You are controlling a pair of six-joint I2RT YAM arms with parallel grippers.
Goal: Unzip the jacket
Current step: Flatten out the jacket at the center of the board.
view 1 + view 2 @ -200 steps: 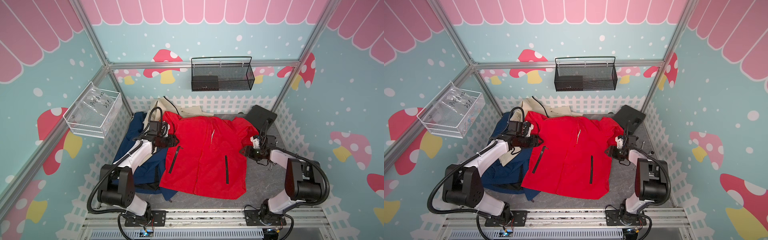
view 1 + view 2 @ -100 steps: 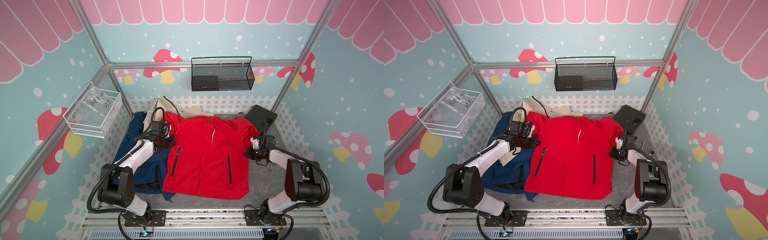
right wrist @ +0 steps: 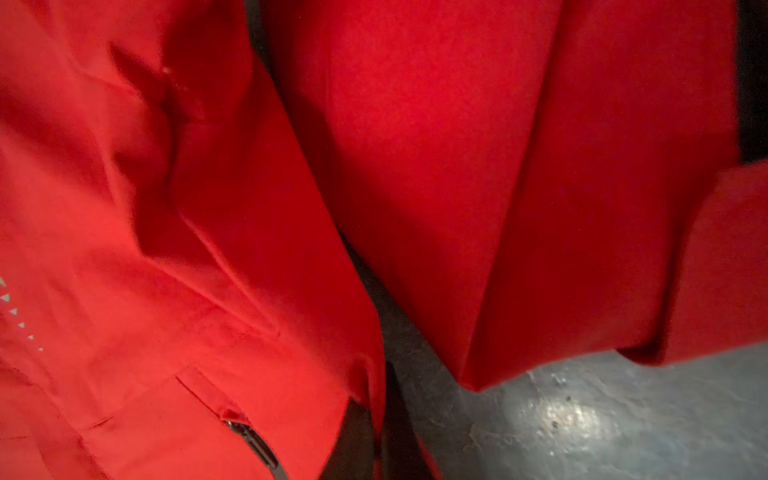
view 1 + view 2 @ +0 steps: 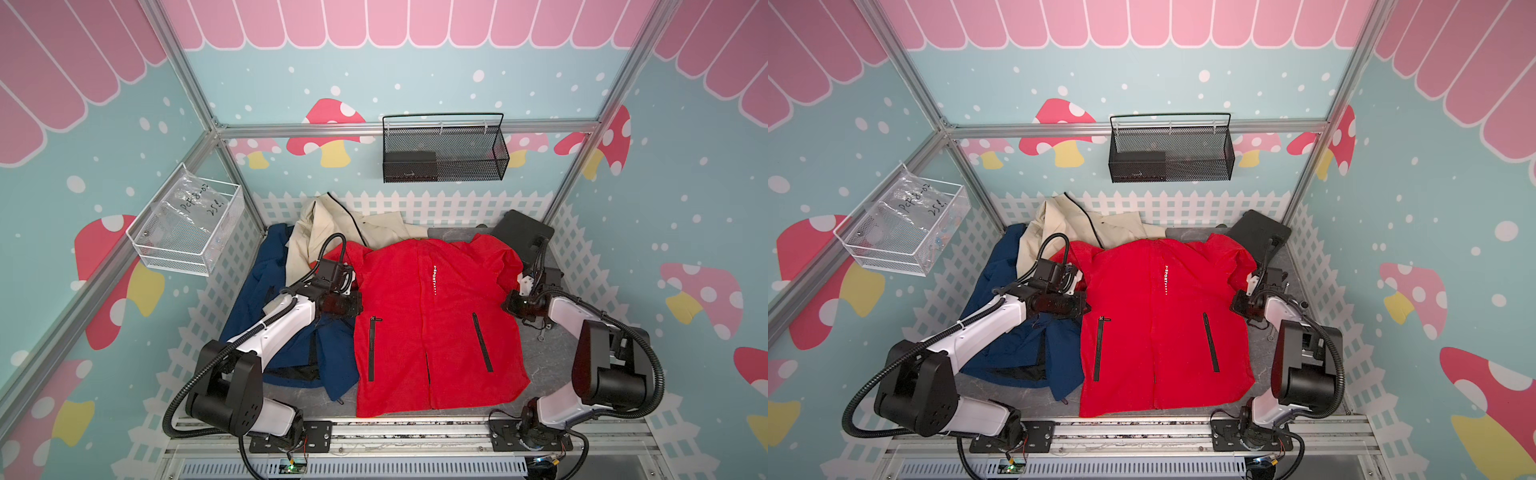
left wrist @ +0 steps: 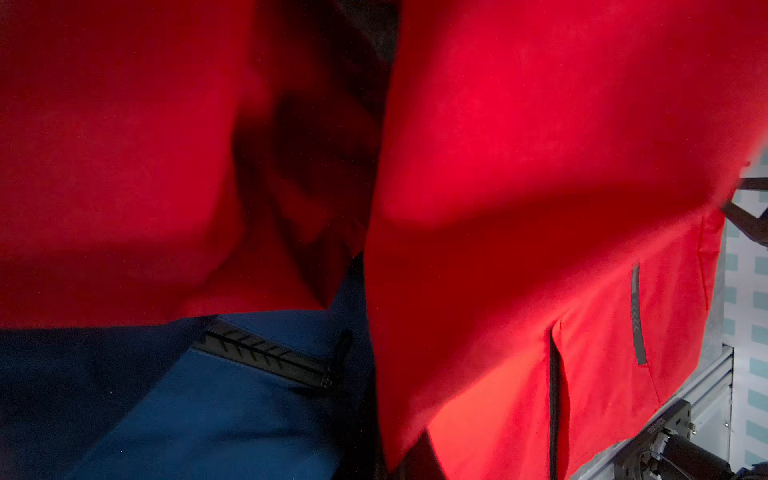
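Left fingers and right fingers are closed at opposite side edges of the red zip-front fabric jacket. The fabric hides whether they pinch it. The jacket lies front-closed on the grey bench, and it has slid nearer the arm bases than a second ago.
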